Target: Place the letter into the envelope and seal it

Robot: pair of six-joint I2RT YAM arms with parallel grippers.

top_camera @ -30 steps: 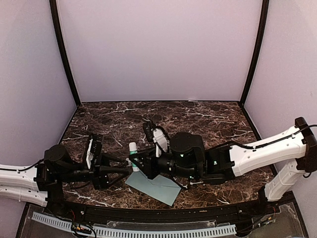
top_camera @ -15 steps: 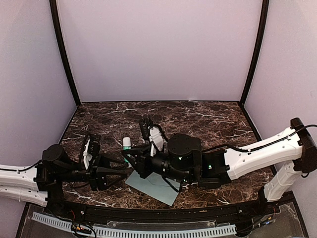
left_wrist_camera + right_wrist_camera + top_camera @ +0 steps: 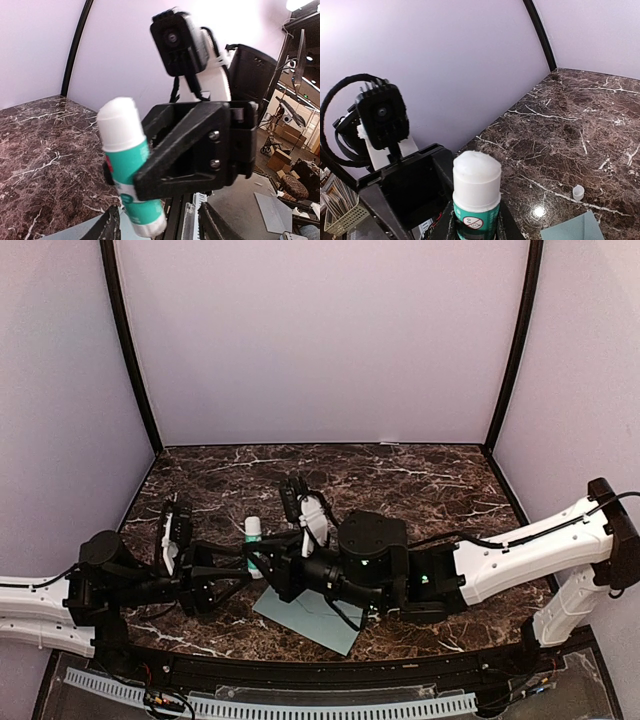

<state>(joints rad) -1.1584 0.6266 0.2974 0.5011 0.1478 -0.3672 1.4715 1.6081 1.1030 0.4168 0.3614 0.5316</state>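
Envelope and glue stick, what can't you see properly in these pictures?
Envelope: top view, the right arm covers its far part, so the flap is hidden; right wrist view, the bottom edge cuts it.
Letter: in no view; inside or not, can't tell.
Glue stick label: left wrist view, the right arm's jaws cover part; top view, too small.

Found the table top [image 3: 420, 480] polished and stone-like, dark brown with white veins, glossy enough to carry a lamp glare low in the right wrist view. Noted smooth, matt lilac walls [image 3: 320, 340] across the upper frame. Took the envelope [image 3: 310, 618] for flat, matt, pale teal paper. Saw smooth plastic on the glue stick [image 3: 131, 165], with a slightly shiny teal label and a dull, uneven white top. Marked the right gripper [image 3: 125, 177] as matt black plastic, faintly ridged, with bright metal screws. Saw glossy white plastic on the arm shells [image 3: 530, 545].
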